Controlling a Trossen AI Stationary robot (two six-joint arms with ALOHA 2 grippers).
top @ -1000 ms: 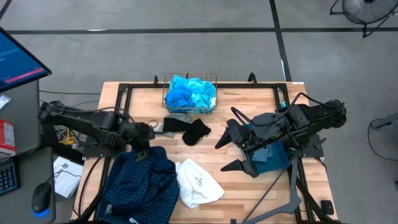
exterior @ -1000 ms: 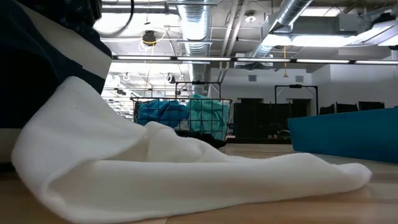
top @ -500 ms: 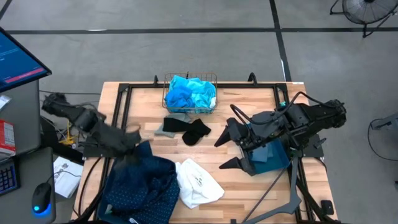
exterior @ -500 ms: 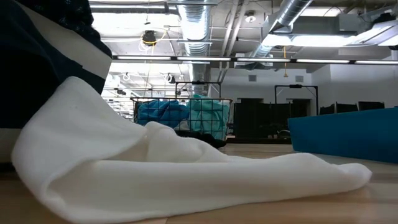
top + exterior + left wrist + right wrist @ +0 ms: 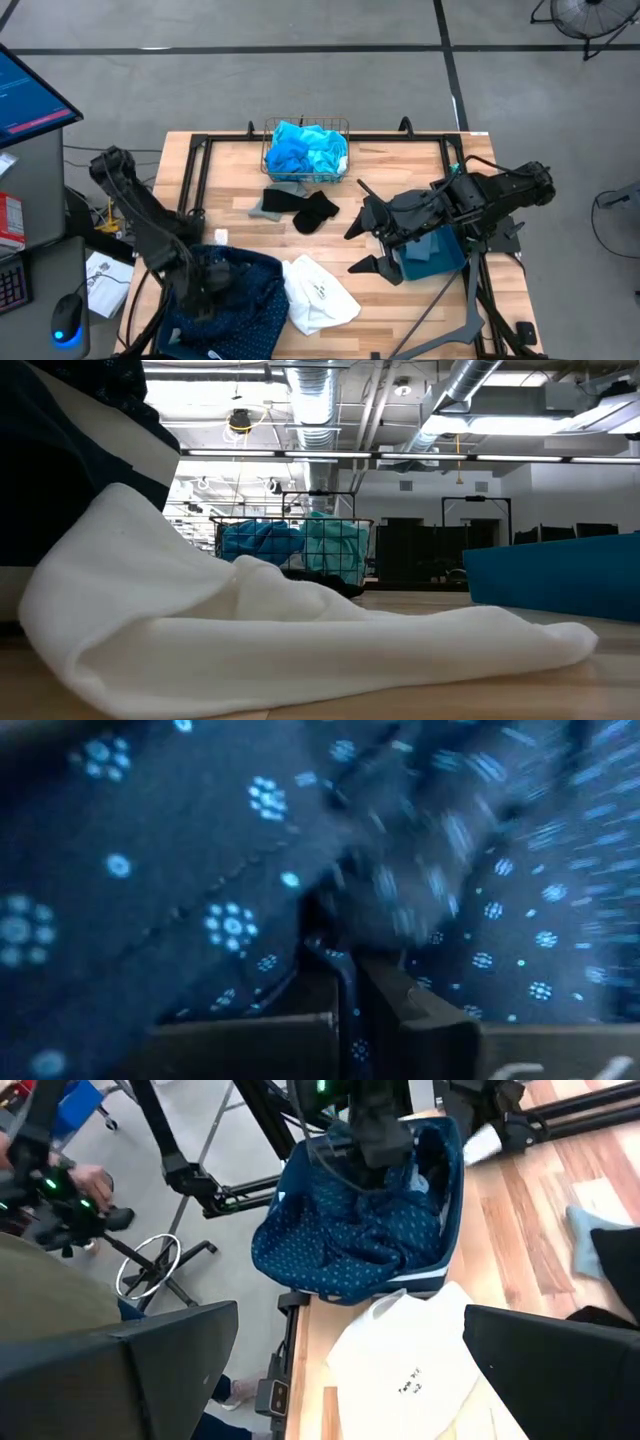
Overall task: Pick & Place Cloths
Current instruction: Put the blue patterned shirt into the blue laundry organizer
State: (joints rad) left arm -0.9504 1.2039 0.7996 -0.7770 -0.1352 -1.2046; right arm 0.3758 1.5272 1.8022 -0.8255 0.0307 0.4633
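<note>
The navy dotted cloth point(image 5: 235, 300) lies heaped in a dark teal bin point(image 5: 455, 1190) at the table's near left corner, and my left gripper point(image 5: 208, 282) is down on top of it, shut on it. The white cloth point(image 5: 315, 295) lies flat on the table just right of that bin. A black cloth point(image 5: 315, 210) and a grey cloth point(image 5: 272, 203) lie mid-table. Turquoise and blue cloths fill the gold wire basket point(image 5: 305, 150) at the far edge. My right gripper point(image 5: 358, 247) hangs open above the table, right of the white cloth. My left gripper pinches a fold of the navy dotted cloth point(image 5: 335, 945) between its two shut fingers point(image 5: 400, 1005). The fingers come at it from above, slanting down. The cloth is slack and rests heaped in the bin, draping over its rim point(image 5: 330, 1285).
A second teal bin point(image 5: 440, 250) with a pale grey-blue cloth stands at the right, under my right arm. Black frame rails point(image 5: 195, 165) run along the table's edges. Bare wood shows between the basket and the right bin. A person stands beyond the table's near edge.
My left gripper has swung toward the near left corner and gone down, staying shut on the navy cloth. The cloth's far part has been drawn along with it and is now bunched up over the bin. My right gripper has sunk slightly.
</note>
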